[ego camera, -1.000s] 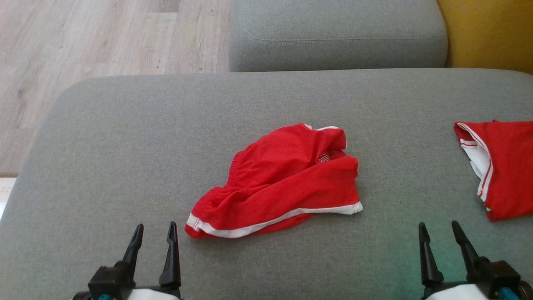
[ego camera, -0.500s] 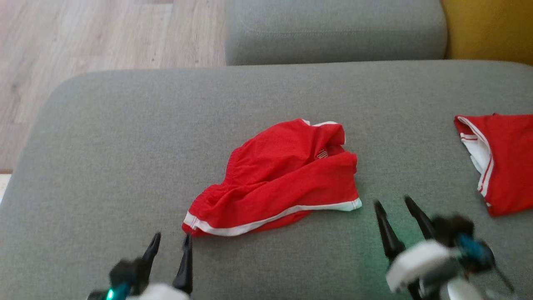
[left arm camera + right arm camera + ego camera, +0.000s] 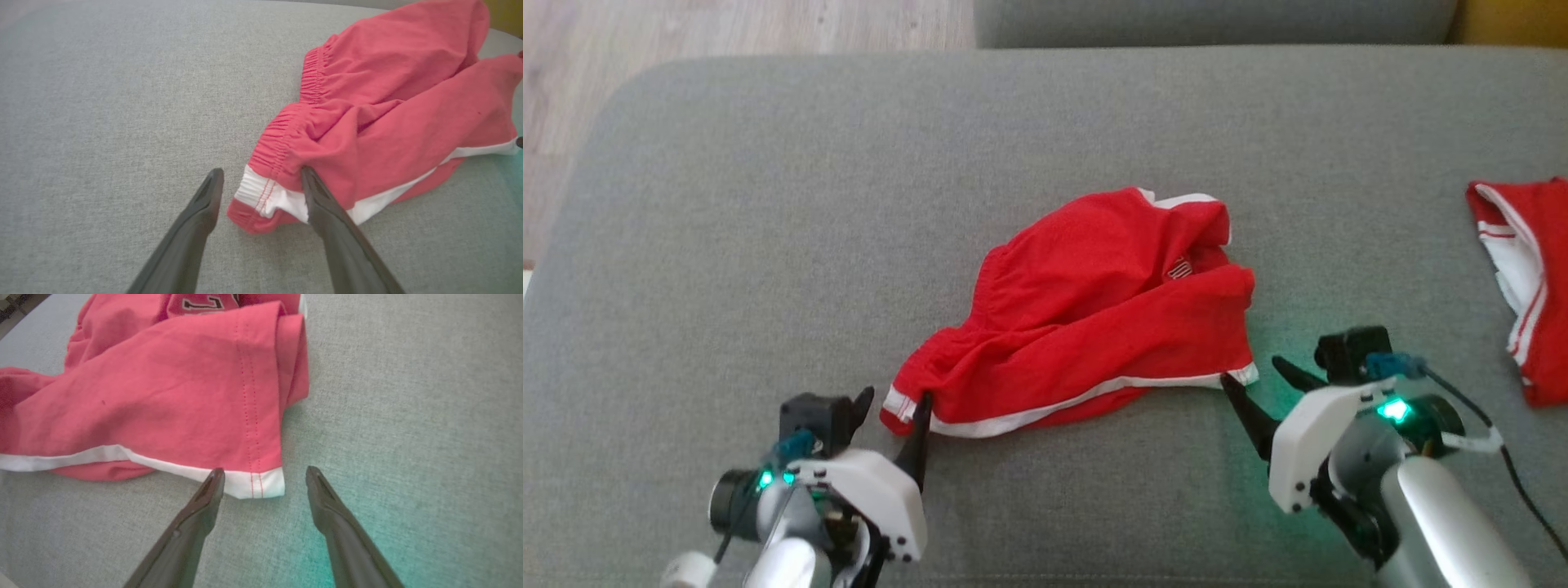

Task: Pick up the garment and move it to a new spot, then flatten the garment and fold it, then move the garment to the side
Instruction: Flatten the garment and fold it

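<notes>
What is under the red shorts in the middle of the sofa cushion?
The red shorts lie on the grey cushion, which shows all around them. A lower red fold peeks out below the white hem. Whatever lies beneath the crumpled middle is covered.

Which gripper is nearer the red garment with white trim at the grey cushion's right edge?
Right. The right gripper is at the crumpled red shorts' right corner, left of the trimmed red garment; the left gripper is at the shorts' left corner, farther off.
</notes>
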You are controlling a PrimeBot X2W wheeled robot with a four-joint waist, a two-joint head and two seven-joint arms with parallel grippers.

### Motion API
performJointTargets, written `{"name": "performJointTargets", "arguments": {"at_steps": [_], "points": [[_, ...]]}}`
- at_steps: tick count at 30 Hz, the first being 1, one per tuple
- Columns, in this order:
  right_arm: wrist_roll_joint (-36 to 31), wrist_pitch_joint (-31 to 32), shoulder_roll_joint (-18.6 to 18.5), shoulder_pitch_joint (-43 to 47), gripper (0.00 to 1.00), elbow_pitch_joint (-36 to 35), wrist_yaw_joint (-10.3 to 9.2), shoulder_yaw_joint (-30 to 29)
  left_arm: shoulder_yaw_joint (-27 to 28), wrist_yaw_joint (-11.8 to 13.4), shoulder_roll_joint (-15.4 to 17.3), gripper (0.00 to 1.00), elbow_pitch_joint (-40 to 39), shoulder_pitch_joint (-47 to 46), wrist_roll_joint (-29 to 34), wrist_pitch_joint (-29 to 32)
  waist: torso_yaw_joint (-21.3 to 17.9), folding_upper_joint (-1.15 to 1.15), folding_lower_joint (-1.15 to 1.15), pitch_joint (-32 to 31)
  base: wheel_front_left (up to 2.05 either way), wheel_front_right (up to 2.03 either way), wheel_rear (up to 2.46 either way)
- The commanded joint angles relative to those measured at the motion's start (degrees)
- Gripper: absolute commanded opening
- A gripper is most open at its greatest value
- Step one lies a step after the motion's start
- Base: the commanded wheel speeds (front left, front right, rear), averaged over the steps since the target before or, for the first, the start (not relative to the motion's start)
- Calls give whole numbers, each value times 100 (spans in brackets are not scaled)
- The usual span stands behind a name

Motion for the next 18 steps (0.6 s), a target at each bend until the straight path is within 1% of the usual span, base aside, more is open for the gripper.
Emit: {"name": "performJointTargets", "arguments": {"at_steps": [1, 8, 13, 15, 18], "points": [[50, -17, -102, -265, 100, -156, 39, 115, 186, -11, 53, 100, -216, -271, -57, 21, 32, 0, 0, 78, 0, 0, 0], [235, 36, -166, -454, 100, 147, 39, 279, 199, -172, 115, 100, -210, -367, -314, 383, 65, 0, 0, 177, 0, 0, 0], [306, -1, -218, -477, 100, 257, 39, 404, 235, -186, 169, 100, -176, -388, -392, 449, 27, 0, 0, 187, 0, 0, 0], [332, -7, -244, -492, 100, 281, 39, 433, 260, -243, 196, 100, -198, -410, -485, 510, 17, 0, 0, 208, 0, 0, 0], [358, -5, -296, -525, 100, 302, 39, 477, 278, -393, 305, 100, -241, -485, -612, 670, 10, 0, 0, 252, 0, 0, 0]]}}
